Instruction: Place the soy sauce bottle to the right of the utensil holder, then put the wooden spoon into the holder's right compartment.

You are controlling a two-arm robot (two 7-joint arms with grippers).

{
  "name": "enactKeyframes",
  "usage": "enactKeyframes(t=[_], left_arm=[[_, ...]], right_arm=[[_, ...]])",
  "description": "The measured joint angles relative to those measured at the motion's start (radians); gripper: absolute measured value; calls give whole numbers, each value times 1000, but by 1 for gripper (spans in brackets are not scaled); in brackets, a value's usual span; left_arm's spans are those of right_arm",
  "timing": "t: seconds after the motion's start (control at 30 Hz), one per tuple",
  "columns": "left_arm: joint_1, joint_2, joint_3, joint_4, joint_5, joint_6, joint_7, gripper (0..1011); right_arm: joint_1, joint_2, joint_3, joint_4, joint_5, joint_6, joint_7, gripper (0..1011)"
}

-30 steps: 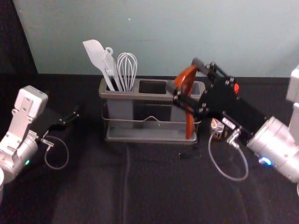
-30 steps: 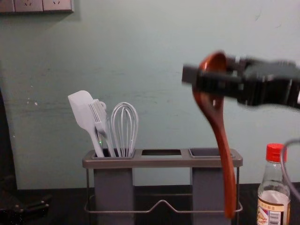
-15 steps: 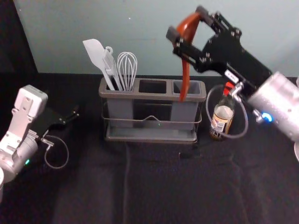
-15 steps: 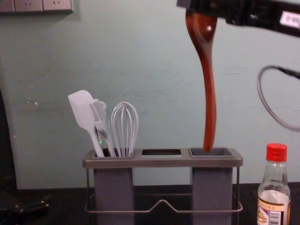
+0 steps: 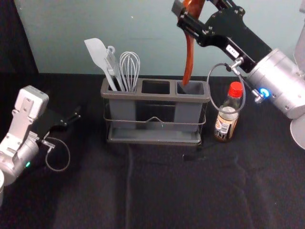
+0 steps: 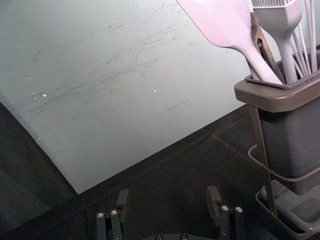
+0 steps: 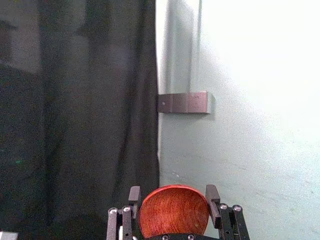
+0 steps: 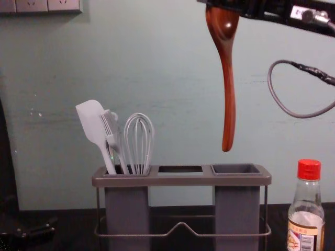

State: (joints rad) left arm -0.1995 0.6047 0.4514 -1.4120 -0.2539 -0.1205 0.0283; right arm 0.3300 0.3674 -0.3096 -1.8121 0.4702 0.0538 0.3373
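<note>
Right pincer [image 5: 189, 5] pinches spoon [image 5: 189, 59] above right compartment's rim [image 5: 193, 98] (open air between); left pincer [image 5: 76, 116], far left, spread.

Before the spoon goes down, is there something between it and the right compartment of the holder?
Nothing visible is in the way: the wooden spoon hangs handle-down from the right claw, above the open right compartment.

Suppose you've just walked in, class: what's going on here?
The robot's right hand is gripping a wooden spoon by its bowl, handle hanging down. The handle's tip is above the utensil holder's right compartment, not yet in it. The soy sauce bottle stands to the right of the holder. The left hand is open and empty, off to the holder's left. A spatula and a whisk stand in the left compartment.
</note>
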Motion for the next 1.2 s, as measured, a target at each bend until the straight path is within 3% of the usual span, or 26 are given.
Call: enactKeyframes(t=[0.43, 0.9, 1.2], left_arm=[[0, 0, 0, 0, 0, 0, 0, 1005], [0, 0, 0, 0, 0, 0, 0, 1005], [0, 0, 0, 0, 0, 0, 0, 1005]], right_arm=[[45, -21, 5, 99, 7, 12, -23, 814], [97, -42, -19, 202, -4, 6, -5, 814], [89, -44, -24, 216, -1, 8, 2, 814]])
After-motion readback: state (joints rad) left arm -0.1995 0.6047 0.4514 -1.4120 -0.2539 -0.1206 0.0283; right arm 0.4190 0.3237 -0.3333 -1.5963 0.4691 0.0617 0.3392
